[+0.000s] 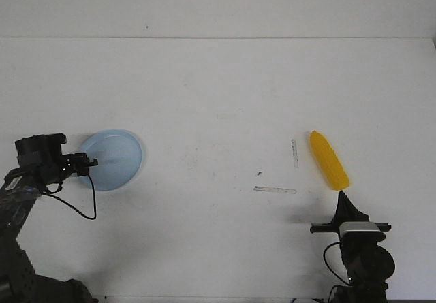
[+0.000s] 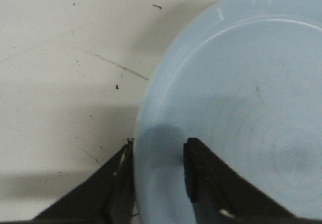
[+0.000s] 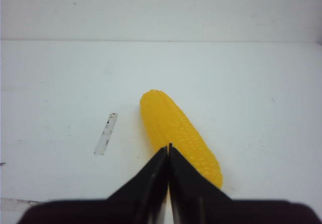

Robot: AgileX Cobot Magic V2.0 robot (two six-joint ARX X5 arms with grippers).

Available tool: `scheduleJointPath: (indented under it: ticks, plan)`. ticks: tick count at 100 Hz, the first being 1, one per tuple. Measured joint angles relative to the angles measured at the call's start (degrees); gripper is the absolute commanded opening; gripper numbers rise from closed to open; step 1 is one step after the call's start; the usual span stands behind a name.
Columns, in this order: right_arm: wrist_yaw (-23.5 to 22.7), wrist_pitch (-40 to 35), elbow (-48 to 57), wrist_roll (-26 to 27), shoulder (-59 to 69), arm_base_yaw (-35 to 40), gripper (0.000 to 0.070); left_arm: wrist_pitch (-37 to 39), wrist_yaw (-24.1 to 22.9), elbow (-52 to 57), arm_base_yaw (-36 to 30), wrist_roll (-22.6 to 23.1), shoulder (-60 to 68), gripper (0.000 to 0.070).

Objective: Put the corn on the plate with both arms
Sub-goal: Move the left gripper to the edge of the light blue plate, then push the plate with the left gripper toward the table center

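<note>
Corn (image 1: 329, 160) is lying just ahead of the right tool (image 1: 343, 195) — long axis running away, slightly leftward. That tool is pinched closed and empty. The left tool (image 2: 160, 156) is straddling the plate (image 2: 236, 98) rim, parted.

Bright, even overhead light washes the white table (image 1: 218, 99) nearly featureless, casting soft shadows beside the left pincer (image 2: 158, 151), while both close wrist views are slightly blurred.

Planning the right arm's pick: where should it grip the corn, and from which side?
Grip the corn across its thick middle, coming from above with fingers astride its long axis. It lies flat and tapers toward the ends. The right gripper, shut now, likely must open first.
</note>
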Motion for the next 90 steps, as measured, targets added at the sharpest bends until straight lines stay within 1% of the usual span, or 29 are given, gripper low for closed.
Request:
scheduleJointPath:
  ticks: [2, 17, 38, 48, 54, 66, 81, 90]
  plan:
    - [0.0, 0.0, 0.0, 0.0, 0.0, 0.0, 0.0001, 0.04, -0.02, 0.0, 0.0, 0.0, 0.04, 0.0]
    - [0.0, 0.0, 0.0, 0.0, 0.0, 0.0, 0.0001, 0.96, -0.09, 0.0, -0.02, -0.04, 0.04, 0.0]
    - [0.0, 0.0, 0.0, 0.0, 0.0, 0.0, 0.0001, 0.22, 0.02, 2.12, -0.02, -0.26, -0.92, 0.0]
    - [0.0, 0.0, 0.0, 0.0, 0.0, 0.0, 0.0001, 0.39, 0.92, 4.31, -0.02, -2.34, -3.61, 0.0]
    - [0.0, 0.0, 0.0, 0.0, 0.0, 0.0, 0.0001, 0.46, 2.64, 5.97, -0.02, -4.52, -5.27, 0.0]
    - [0.0, 0.0, 0.0, 0.0, 0.0, 0.0, 0.0001, 1.22, 8.28, 8.11, -1.09, -9.16, -8.39, 0.0]
    - [0.0, 0.0, 0.0, 0.0, 0.0, 0.0, 0.0001, 0.11, 14.69, 8.24, -6.21, -11.1, -10.62, 0.0]
    - [0.0, 0.0, 0.0, 0.0, 0.0, 0.0, 0.0001, -1.55, 17.29, 8.24, -10.45, -11.54, -10.78, 0.0]
